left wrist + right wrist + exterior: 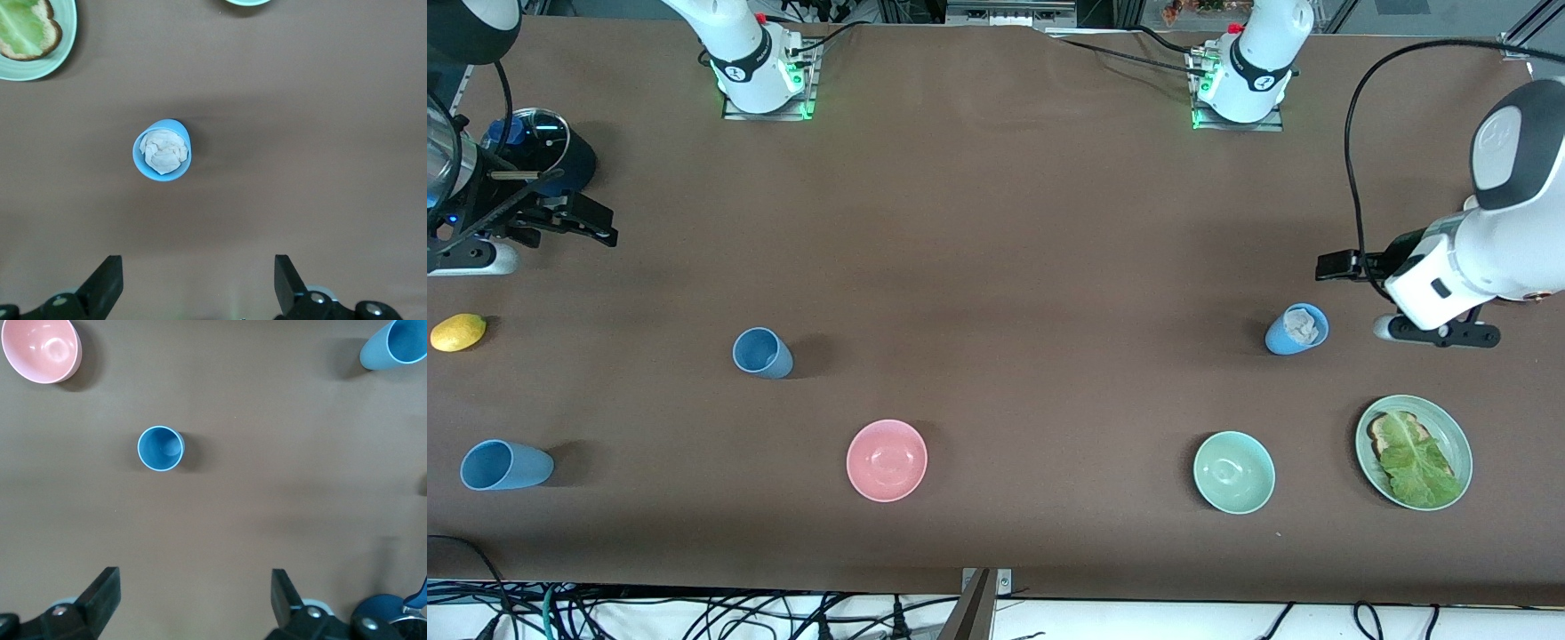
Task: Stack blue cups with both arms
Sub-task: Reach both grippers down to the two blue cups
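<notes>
Right gripper (596,227), jaws apart, hangs at nine o'clock over the table's (996,222) edge. Three cups stand apart: edge cup (505,465) at eight, mid cup (762,353), stuffed cup (1296,329) at three. Left gripper (1334,265), jaws apart, hangs well above the stuffed cup. Bare table lies between.

Blue cups, three, matte light blue, handleless, tapered, all upright and well apart on the table.
Empty cup (763,353) (160,448): toward the right arm's end, mid-depth.
Corner cup (505,465) (393,345): empty, nearest the front camera, at the right arm's end.
Stuffed cup (1296,329) (162,149): holds crumpled white paper; toward the left arm's end.
</notes>
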Action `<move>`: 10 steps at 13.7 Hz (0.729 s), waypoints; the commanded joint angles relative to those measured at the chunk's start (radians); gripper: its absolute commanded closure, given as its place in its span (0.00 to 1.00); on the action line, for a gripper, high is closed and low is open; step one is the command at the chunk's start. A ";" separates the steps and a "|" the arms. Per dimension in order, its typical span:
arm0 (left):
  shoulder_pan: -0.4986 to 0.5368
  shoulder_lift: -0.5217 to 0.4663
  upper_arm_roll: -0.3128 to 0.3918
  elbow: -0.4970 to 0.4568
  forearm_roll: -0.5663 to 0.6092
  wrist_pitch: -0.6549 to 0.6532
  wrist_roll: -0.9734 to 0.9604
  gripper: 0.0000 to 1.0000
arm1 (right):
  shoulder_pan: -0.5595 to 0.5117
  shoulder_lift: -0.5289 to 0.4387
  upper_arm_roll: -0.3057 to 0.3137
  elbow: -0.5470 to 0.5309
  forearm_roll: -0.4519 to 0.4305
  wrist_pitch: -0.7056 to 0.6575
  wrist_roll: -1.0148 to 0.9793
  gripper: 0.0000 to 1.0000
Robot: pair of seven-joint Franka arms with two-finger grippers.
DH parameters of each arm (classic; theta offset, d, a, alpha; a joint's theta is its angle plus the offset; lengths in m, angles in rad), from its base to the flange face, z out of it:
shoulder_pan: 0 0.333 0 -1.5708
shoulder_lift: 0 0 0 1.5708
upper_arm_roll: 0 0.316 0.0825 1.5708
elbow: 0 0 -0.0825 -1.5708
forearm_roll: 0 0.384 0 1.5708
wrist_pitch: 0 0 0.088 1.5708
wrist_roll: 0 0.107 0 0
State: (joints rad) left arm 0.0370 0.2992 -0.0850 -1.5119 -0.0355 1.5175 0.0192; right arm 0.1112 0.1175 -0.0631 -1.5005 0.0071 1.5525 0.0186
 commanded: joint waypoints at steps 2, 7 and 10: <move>0.009 0.063 0.001 0.078 -0.006 -0.011 0.022 0.00 | 0.001 0.007 0.002 -0.014 0.019 0.021 -0.017 0.00; 0.067 0.117 0.004 -0.003 -0.015 0.139 0.024 0.00 | 0.001 0.036 0.014 -0.017 0.019 0.047 -0.017 0.00; 0.095 0.078 0.007 -0.134 -0.012 0.280 0.125 0.00 | 0.001 0.053 0.014 -0.024 0.019 0.075 -0.017 0.00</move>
State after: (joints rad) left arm 0.1116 0.4267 -0.0772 -1.5469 -0.0355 1.7137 0.0711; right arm 0.1125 0.1689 -0.0483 -1.5118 0.0078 1.6028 0.0181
